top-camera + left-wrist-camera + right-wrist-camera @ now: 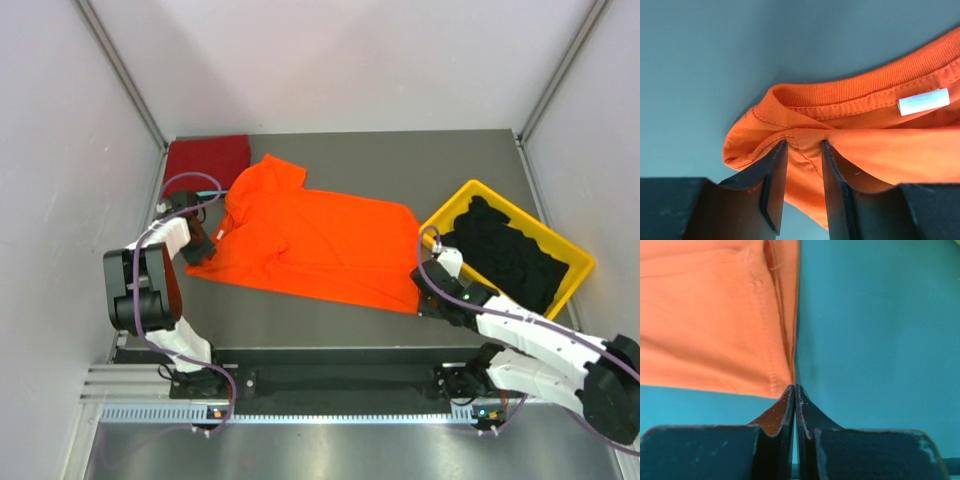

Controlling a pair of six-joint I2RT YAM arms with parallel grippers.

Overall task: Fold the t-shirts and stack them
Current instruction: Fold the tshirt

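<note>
The bright orange t-shirt point(320, 240) lies spread across the middle of the table, collar to the left. My left gripper point(205, 243) is part open on its shoulder cloth beside the collar; in the left wrist view the orange cloth point(880, 145) bunches between the fingers of the gripper point(805, 145). My right gripper point(428, 290) sits at the shirt's near right hem corner, jaws pressed together on the corner tip point(782, 382) of the shirt point(710, 315). A folded dark red t-shirt point(207, 158) lies at the back left. Black t-shirts point(505, 250) fill the bin. A teal edge shows under the red shirt.
The yellow plastic bin point(575, 262) stands at the right, just behind my right arm. White walls close in the table on the left, back and right. The grey table point(400, 160) shows behind the orange shirt.
</note>
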